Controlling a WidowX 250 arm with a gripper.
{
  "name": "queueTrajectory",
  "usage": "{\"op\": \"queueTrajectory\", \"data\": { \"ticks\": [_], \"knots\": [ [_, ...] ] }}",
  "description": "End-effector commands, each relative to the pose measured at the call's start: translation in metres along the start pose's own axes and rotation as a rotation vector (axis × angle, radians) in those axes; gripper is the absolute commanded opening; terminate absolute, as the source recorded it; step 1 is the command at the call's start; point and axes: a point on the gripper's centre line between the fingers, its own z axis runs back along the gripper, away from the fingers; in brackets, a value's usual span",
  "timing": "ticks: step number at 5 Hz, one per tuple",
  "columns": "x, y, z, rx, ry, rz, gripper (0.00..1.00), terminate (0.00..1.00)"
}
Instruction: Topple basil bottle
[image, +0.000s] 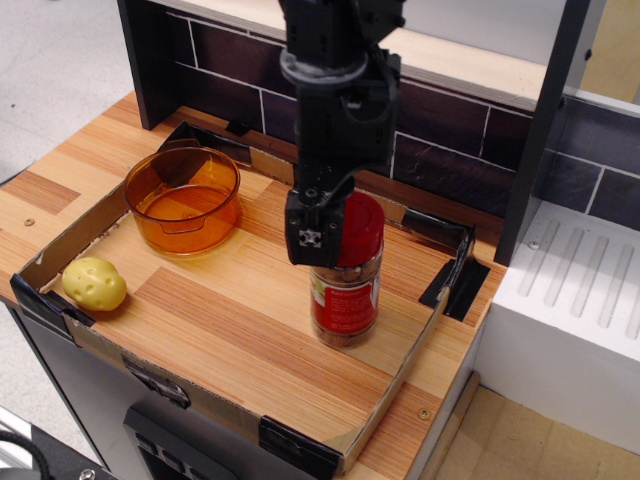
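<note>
The basil bottle stands upright near the middle right of the wooden tray, with a clear body, a red label, brownish contents and a wide red cap. My gripper hangs down from above and covers the left part of the cap. Its fingers look closed together, with nothing between them. It appears level with the cap and against its left side, though contact cannot be told for sure.
An orange translucent bowl sits at the back left of the tray. A small yellow potato-like lump lies at the front left corner. The tray has low cardboard walls. A dark tiled back wall and a white unit stand behind and to the right.
</note>
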Motion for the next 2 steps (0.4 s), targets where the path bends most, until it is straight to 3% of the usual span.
{"op": "queueTrajectory", "data": {
  "ticks": [1,2],
  "knots": [
    [0.0080,0.0071,0.0085,0.054,-0.022,0.049,1.00,0.00],
    [0.0095,0.0087,0.0068,0.051,-0.035,0.089,0.00,0.00]
  ]
}}
